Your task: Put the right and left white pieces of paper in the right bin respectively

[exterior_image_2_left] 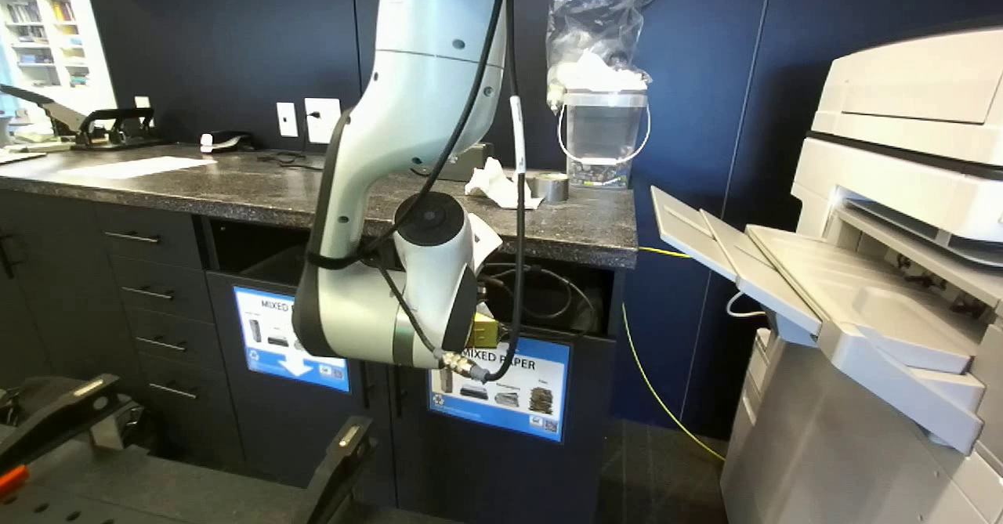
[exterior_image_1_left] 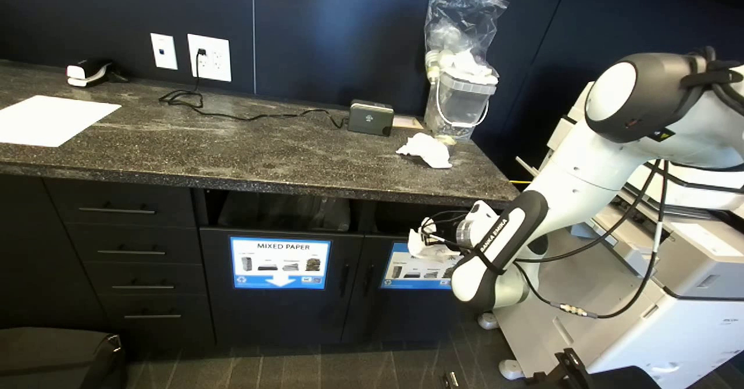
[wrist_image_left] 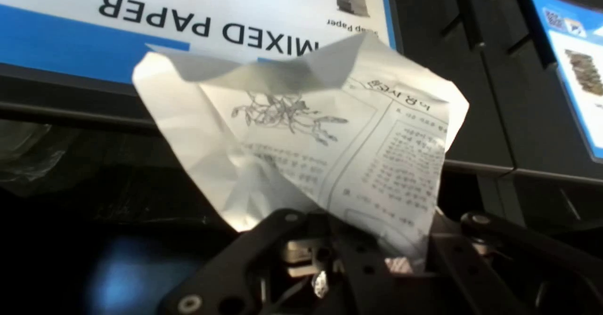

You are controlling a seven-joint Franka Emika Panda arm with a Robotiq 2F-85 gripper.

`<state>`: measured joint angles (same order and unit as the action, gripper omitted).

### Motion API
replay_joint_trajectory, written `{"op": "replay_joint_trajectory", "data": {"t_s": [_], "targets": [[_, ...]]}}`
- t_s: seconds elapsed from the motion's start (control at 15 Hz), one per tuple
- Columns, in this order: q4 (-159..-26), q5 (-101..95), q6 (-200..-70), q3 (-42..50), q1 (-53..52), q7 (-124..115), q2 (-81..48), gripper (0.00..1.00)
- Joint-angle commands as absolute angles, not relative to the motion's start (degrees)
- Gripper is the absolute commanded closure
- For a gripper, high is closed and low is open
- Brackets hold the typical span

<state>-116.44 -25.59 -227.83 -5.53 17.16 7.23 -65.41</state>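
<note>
Gripper (wrist_image_left: 395, 246): pinching held paper (wrist_image_left: 282, 141) by one end, fingers standing slightly parted with it between, before right bin (exterior_image_2_left: 509, 461). Second paper (exterior_image_1_left: 430, 148): lying on counter (exterior_image_1_left: 250, 150). Risk: flaring edges could be catching the bin's lip on entry, pulling the sheet loose.

gripper (wrist_image_left: 386, 232) below counter (exterior_image_1_left: 279, 156) was mostly hidden by arm (exterior_image_2_left: 353, 324) in an exterior view, sign (exterior_image_1_left: 400, 275) on right bin (exterior_image_1_left: 401, 322) under counter was part-covered by held wad (wrist_image_left: 292, 150), its print was upside down in wrist view, printer (exterior_image_1_left: 697, 336) beyond counter got cropped
</note>
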Motion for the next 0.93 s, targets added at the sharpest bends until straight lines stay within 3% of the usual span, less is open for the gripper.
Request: {"op": "replay_joint_trajectory", "data": {"t_s": [0.0, 0.87], "targets": [[-109.9, -25.0, -233.1, -4.9, 16.5, 2.8, -69.7, 0.85], [-88.1, -20.7, -239.6, -4.4, 13.7, -4.0, -86.1, 0.85]]}}
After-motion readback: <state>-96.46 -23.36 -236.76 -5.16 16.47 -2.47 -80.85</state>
